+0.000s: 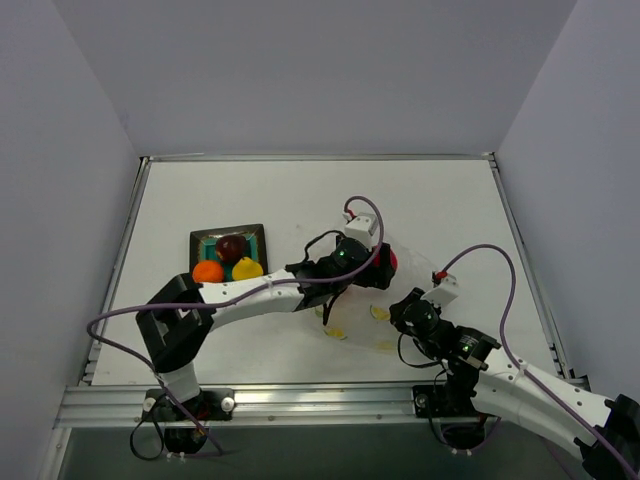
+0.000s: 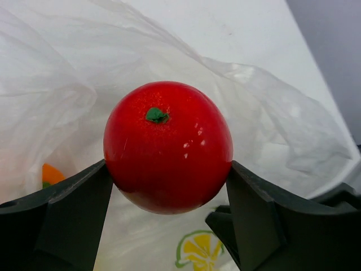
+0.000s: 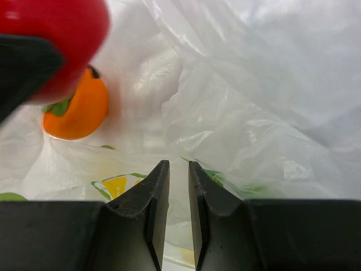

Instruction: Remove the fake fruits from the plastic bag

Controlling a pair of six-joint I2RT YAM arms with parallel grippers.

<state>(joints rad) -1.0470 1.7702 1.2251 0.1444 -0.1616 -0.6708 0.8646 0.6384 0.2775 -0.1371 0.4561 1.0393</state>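
Observation:
The clear plastic bag (image 1: pixel 372 322) printed with lemon slices lies crumpled between the two arms. My left gripper (image 2: pixel 168 169) is lifted above it, shut on a shiny red fruit (image 2: pixel 168 145) with a green stem; both fingers press the fruit's sides. In the top view that red fruit (image 1: pixel 389 262) shows at the left gripper (image 1: pixel 378 266). An orange fruit (image 3: pixel 76 110) lies inside the bag (image 3: pixel 254 101), just behind the red fruit (image 3: pixel 56 28). My right gripper (image 3: pixel 179 166) has its jaws nearly together, pinching a fold of bag film at the bag's near right edge (image 1: pixel 405 312).
A teal square plate (image 1: pixel 200 240) with a dark rim sits left of the bag, holding a dark red fruit (image 1: pixel 232 246), an orange one (image 1: pixel 208 271) and a yellow one (image 1: pixel 247 268). Grey walls enclose the white table on three sides.

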